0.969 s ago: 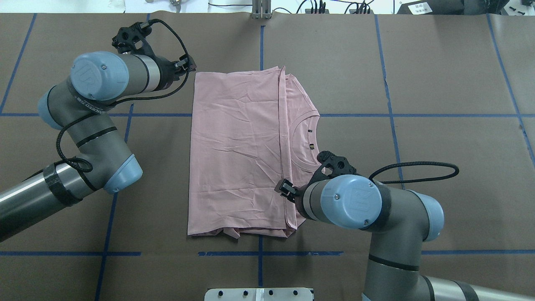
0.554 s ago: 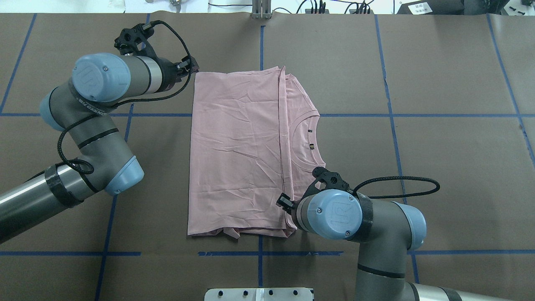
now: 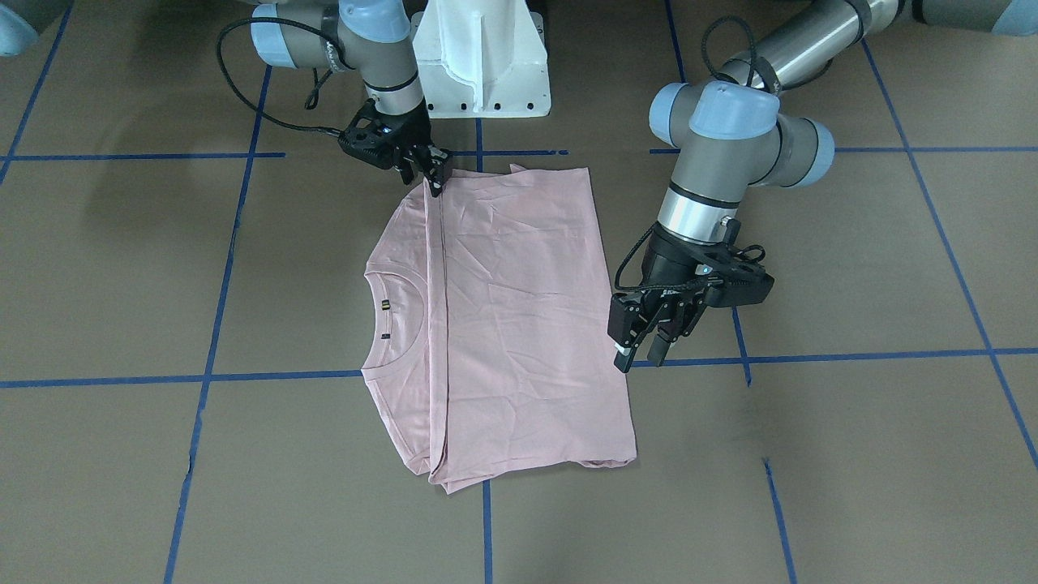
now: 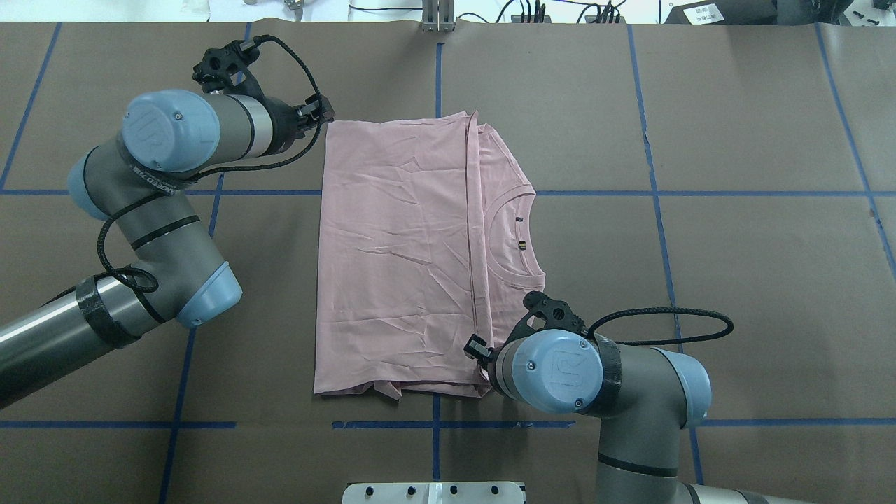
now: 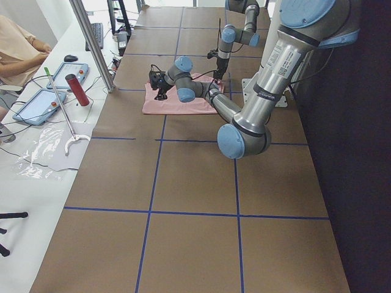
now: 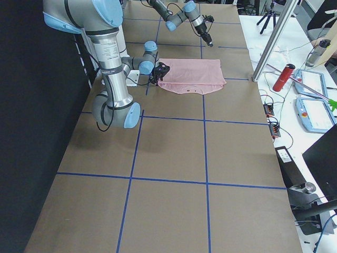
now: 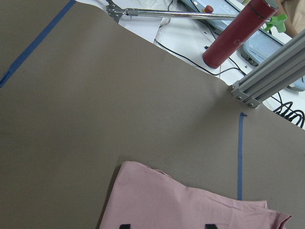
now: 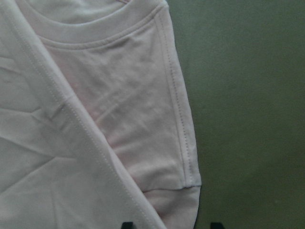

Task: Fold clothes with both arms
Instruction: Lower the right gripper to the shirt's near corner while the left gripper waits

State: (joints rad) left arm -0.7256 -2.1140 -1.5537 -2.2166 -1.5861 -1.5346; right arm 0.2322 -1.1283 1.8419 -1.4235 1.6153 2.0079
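A: Logging risks ahead of the next fold. Found the T-shirt [image 4: 399, 252] flat at the middle of the counter [image 4: 735, 280], folded crosswise, plain side up, collar [image 4: 514, 238] peeking out at 3 o'clock in the overhead view.

B: Noted. Checked the left pincer [image 3: 640, 353]: spread wide, holding nothing, hanging above the shirt's 11 o'clock corner, clear of the cloth.

A: Checked the right pincer [image 3: 436, 180] too: spread apart, gripping nothing, low at the shirt's edge near 5 o'clock, straddling the sleeve hem [image 8: 188, 157]. Cannot tell whether touching cloth yet.

B: Likely failure modes?

A: First, pinching only the top layer at 5 o'clock. Several layers stacked there; would peel the crosswise fold open on lifting.

B: Second, missing at 11 o'clock. Thin corner, lying flat. Risk of catching air if closed too high, of jamming into the counter if driven too low.

A: Third, lifting unevenly. Risk of dragging the shirt askew by catching one corner alone, skewing the next fold.

B: Also watch the 6 o'clock edge: rumpled, with a tuck poking out. Could bunch further if pulled sideways.

A: Agreed. Worth confirming both grips before raising anything.
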